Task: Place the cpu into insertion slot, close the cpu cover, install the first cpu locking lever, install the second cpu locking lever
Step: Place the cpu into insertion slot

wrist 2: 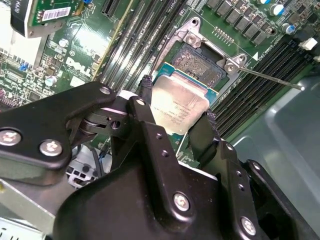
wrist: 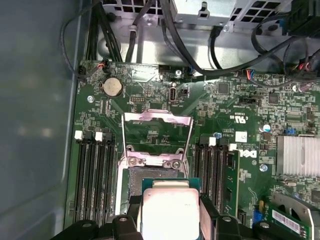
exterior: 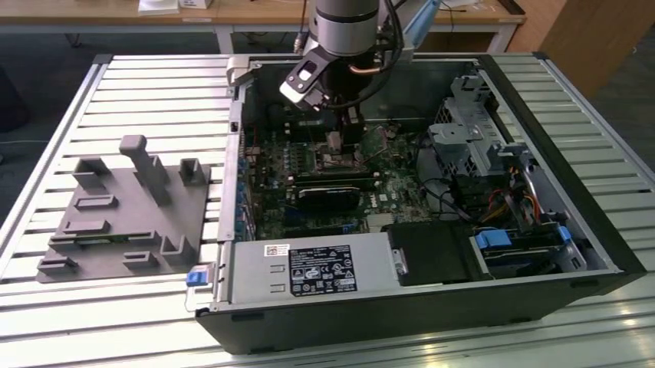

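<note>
Working with the black two-fingered gripper (exterior: 343, 134) well apart from the grey moulded fixture block (exterior: 123, 211), at the exterior view's left on the slatted metal table (exterior: 153, 84). Reaching down inside the open black computer case (exterior: 584, 230). Pinching the small flat square chip (wrist 2: 180, 105) with its dull silvery-grey metal top between both fingers, one on each opposite edge. Holding it low over the near part of the square black socket (wrist 2: 200, 62) with the dark pin field; contact impossible to tell. Facing, just past the socket, the thin silver metal frame plate (wrist: 157, 120), standing swung open. Hanging near a thin bare metal lever rod (wrist 2: 270, 77), jutting free beyond the fingertips.
</note>
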